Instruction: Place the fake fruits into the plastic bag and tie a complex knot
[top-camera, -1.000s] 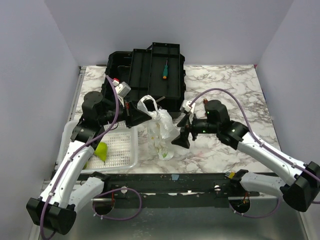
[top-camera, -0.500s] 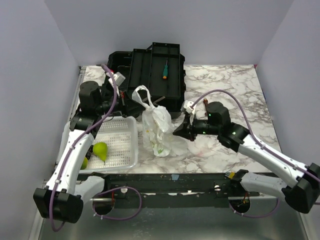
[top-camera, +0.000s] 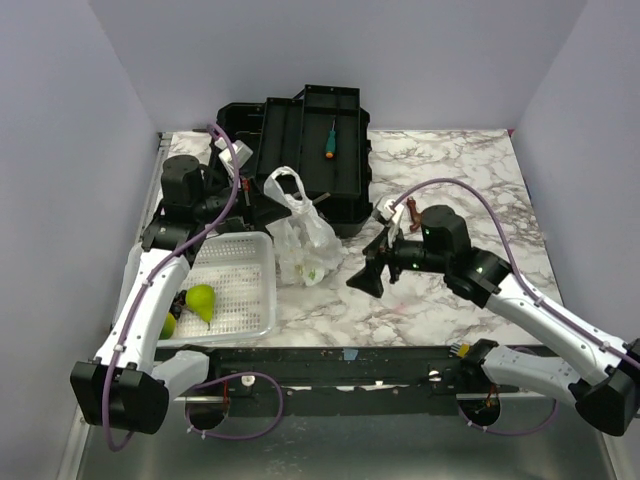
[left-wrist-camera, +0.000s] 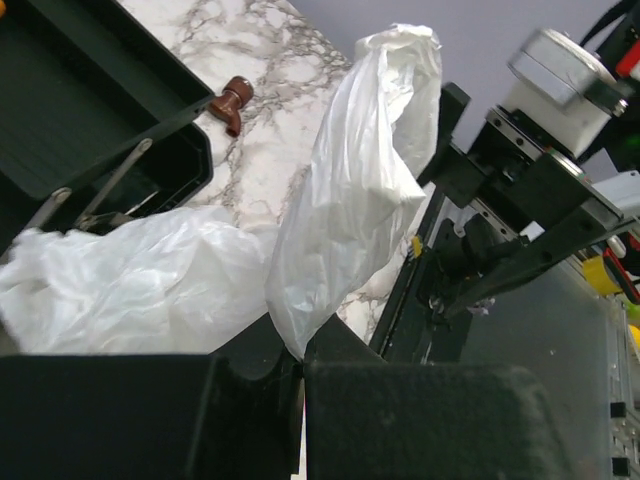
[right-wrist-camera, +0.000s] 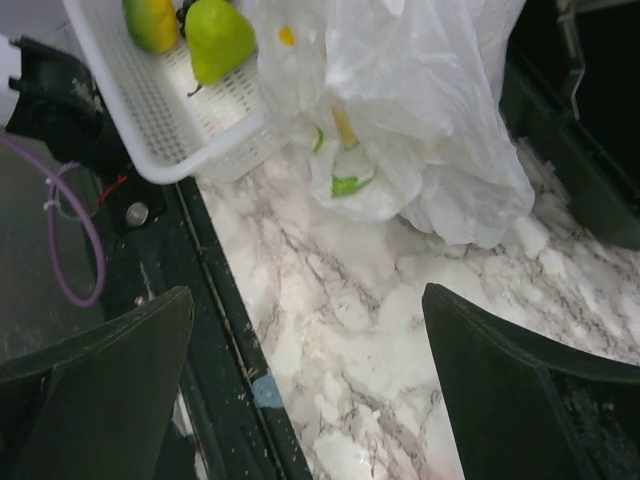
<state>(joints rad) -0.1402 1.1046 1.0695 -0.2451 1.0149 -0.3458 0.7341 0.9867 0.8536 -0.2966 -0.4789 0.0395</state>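
Bag contents are hard to read: yellow and green patches show through the plastic bag (right-wrist-camera: 400, 120) in the right wrist view, but print or fruit cannot be told apart. The left gripper (left-wrist-camera: 300, 370) has its tips in sight in its own view. A fold of the bag runs down into the closed jaws, so it is clamped on the film. From above, the left gripper (top-camera: 262, 210) sits at the bag's left side, its fingers reaching to the bag's handle.

The bag (top-camera: 300, 240) hangs from the left gripper over the marble table (top-camera: 450, 170), one handle loop (top-camera: 283, 185) standing up loose. The right gripper (top-camera: 370, 262) hovers just right of the bag, fingers spread wide, nothing between them. Bare marble lies right of it.

Two fake fruits (top-camera: 200, 300) lie in the white perforated basket (top-camera: 240, 290), clear of the bag's left edge. A black toolbox (top-camera: 300, 140) crowds the bag from behind, with a green-handled screwdriver (top-camera: 329, 140) inside. A small brown object (top-camera: 410, 213) rests near the right wrist.
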